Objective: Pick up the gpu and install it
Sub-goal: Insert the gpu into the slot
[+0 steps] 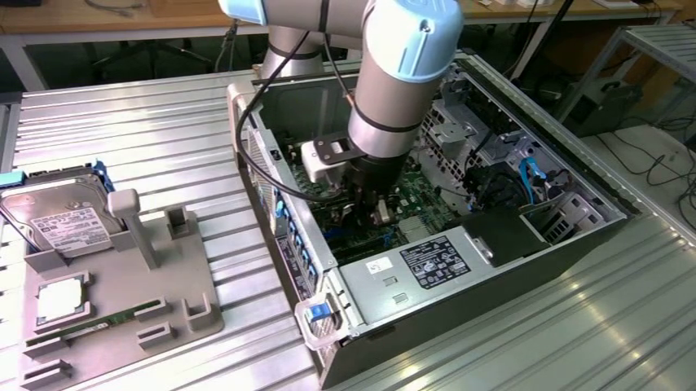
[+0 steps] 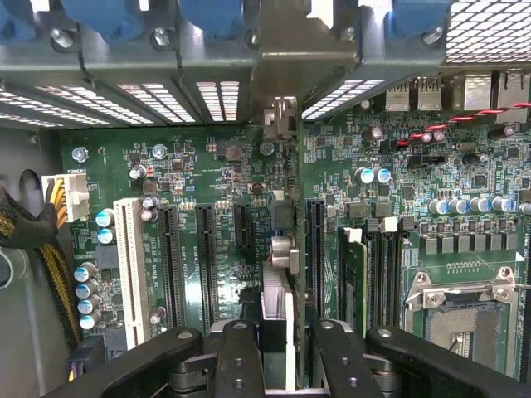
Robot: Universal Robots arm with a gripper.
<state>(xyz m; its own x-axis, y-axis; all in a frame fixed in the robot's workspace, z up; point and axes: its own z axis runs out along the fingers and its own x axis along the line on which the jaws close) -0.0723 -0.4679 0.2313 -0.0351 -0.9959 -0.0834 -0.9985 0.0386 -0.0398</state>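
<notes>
The two-fingered black gripper on the grey-and-blue robot arm was down inside the open black-and-silver PC case. Its fingers pinched the gpu, a thin green card w/ a pale metal bracket, seen edge-on in the wrist view. The card stood upright over the green motherboard, between two of the long black expansion slots. Its bracket end was up against the grey rear slot frame of the case. Couldn't tell whether its edge connector was in a slot yet.

Risks, as I judged them:
- If the card sat a bit off the slot line, a downward push would jam the connector on the slot lip or make the card slip in the pinch.
- The bracket tab could catch on the rear frame instead of sliding in beside it.
- The fingers were close to the board, so caps and neighbouring slots could get knocked.
- What looked like a green memory module stood just beside the card.

Surface: the case lay on its side on a ribbed aluminium table. At the exterior view's left, a grey plastic parts holder carried a silver hard drive w/ white label and a slim green memory stick.

Room: wooden benches stood behind, and loose cables lay on the floor at the exterior view's right.
</notes>
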